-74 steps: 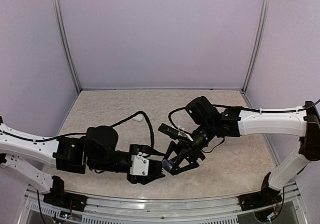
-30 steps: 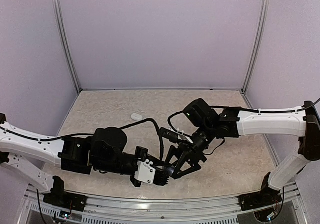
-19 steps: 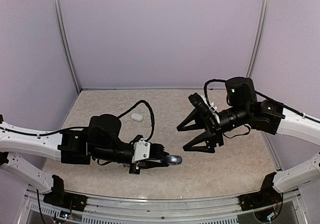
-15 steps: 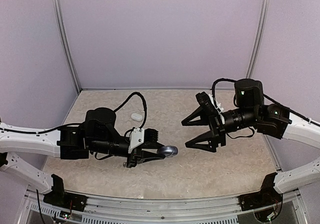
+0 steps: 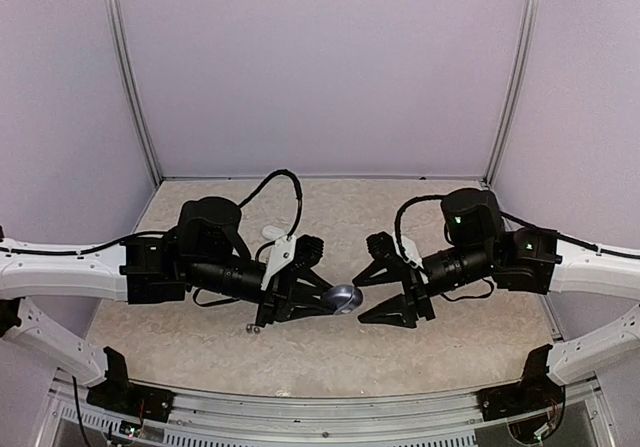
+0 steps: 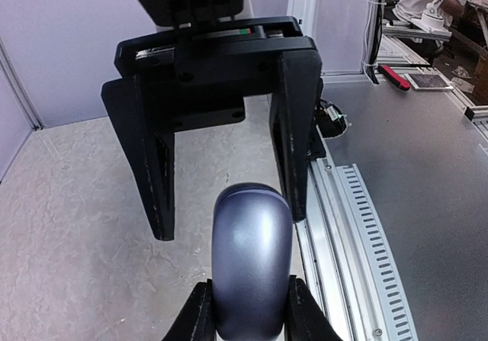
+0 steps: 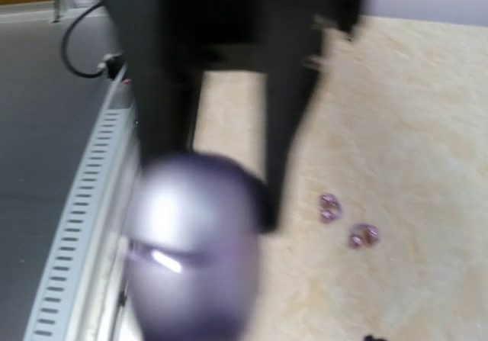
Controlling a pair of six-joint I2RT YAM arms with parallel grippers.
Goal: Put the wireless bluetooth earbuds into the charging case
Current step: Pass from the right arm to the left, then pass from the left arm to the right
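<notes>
While left tool (image 5: 326,302) clamps charging case (image 5: 347,296), right tool (image 5: 361,300) splayed

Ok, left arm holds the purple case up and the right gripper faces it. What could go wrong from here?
1. The left gripper grips the purple case only by its near end; a nudge from the open right gripper could twist it loose.
2. The right wrist view is blurred, so alignment is hard to judge.
3. A dropped case could scatter the two purple earbuds lying loose on the table.

The charging case (image 6: 252,268) looks glossy, smooth plastic; the tabletop (image 6: 69,204) matt and mottled.
</notes>
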